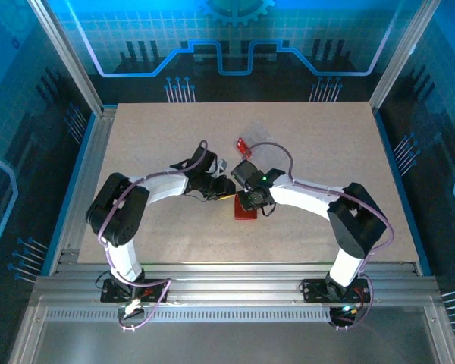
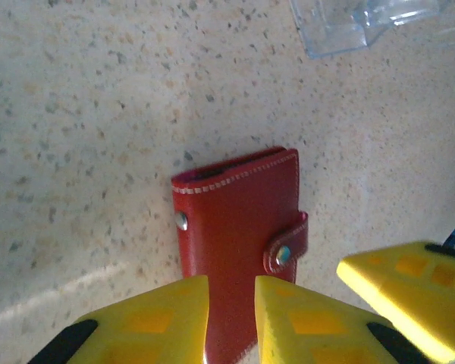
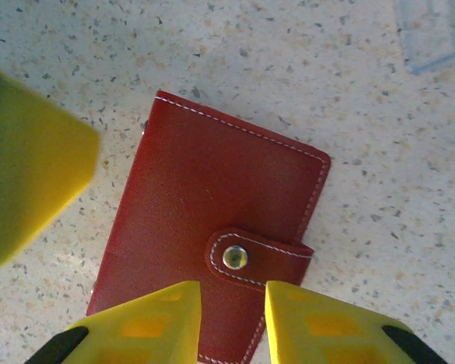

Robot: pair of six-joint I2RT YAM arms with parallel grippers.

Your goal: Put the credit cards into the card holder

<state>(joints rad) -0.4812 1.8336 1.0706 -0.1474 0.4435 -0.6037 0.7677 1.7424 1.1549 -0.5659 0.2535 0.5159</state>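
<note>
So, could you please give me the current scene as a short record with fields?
card holder: red, closed, clasp snapped, flat on the table
left gripper: over a short end of the card holder, narrow gap, grip unclear
right gripper: over the clasp edge, narrow gap, grip unclear
red card: on the table beside the clear container, beyond both grippers

A clear see-through plastic container lies on the speckled beige bench, ringed by silver aluminium frame rails and glowing blue patterned wall panels.
</note>
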